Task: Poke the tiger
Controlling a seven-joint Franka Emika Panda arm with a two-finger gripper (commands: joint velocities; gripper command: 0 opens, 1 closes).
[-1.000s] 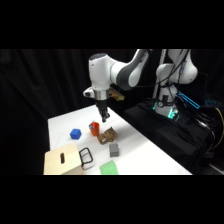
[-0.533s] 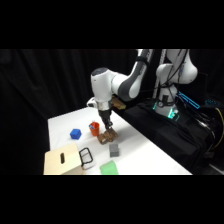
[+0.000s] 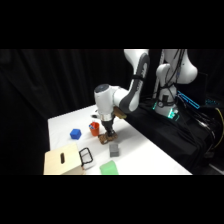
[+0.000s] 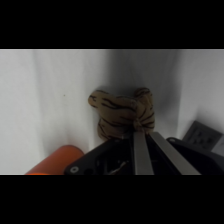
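Observation:
The tiger (image 4: 120,114), a tan plush figure with dark stripes, lies on the white table (image 4: 45,100) in the middle of the wrist view. My gripper (image 4: 141,132) has its two metal fingers (image 4: 139,152) pressed together, and their tips rest against the tiger's near side. In the side view the gripper (image 3: 107,132) has come down from above onto the tiger (image 3: 106,139), which it partly hides. Nothing is held.
A red-orange cup (image 3: 94,128) stands just left of the tiger, a blue block (image 3: 75,133) further left, and a gray cube (image 3: 114,149) in front. A wooden box (image 3: 61,161) with a black handle (image 3: 86,157) and a green piece (image 3: 109,168) sit at the near edge.
The arm has come down and forward over the last second, bringing the gripper from well above the table to the tiger. The other objects have not moved.

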